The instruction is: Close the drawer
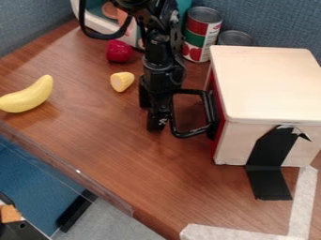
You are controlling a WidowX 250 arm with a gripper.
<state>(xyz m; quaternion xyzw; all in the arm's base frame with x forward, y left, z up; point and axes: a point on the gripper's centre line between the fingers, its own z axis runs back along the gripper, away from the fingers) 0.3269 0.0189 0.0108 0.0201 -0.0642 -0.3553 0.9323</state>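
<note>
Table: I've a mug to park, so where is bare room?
Bare: the table's front stretch, from banana to black tape. Crowded: around the end effector beside the black handle, and near the cans behind.

Fairly bright, diffuse light, looks overhead: box top (270, 82) brightest, side facing camera dimmer. Soft shadows on table (125, 154), including beside banana (27, 97). Small glints on black arm (162, 63) and tall can's (202, 35) rim; thin highlight along clear strip (78, 172). No heavy glare on table.
</note>
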